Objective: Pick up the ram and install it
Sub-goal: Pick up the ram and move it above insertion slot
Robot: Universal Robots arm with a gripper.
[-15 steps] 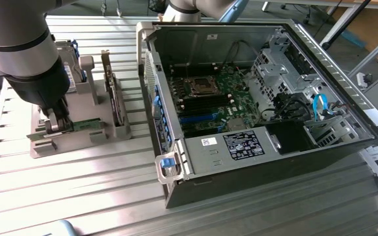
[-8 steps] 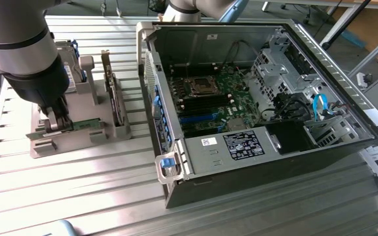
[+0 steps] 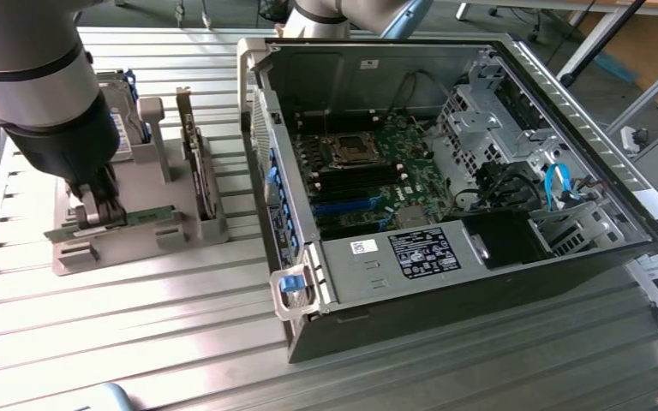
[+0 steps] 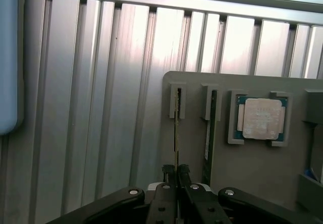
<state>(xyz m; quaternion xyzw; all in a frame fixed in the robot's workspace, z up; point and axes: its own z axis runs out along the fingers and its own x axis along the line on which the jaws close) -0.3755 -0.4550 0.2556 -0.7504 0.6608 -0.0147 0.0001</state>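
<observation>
Currently, the end effector (image 4: 175, 171) is gripping the thin green circuit-board ram (image 4: 175, 125).
Judged light, stiff and fragile; the hold is sitting on its long upper edge.

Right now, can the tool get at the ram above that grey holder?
Likely yes: the tool is down on the ram, closed on its edge above the holder, and the neighbouring stick stands apart, leaving the way free.

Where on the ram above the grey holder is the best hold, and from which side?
Pinch the thin green circuit-board ram stick across its flat faces at the upper long edge, probably from above: it is held on edge above the grey slotted holder. The pincer is shut there.
</observation>
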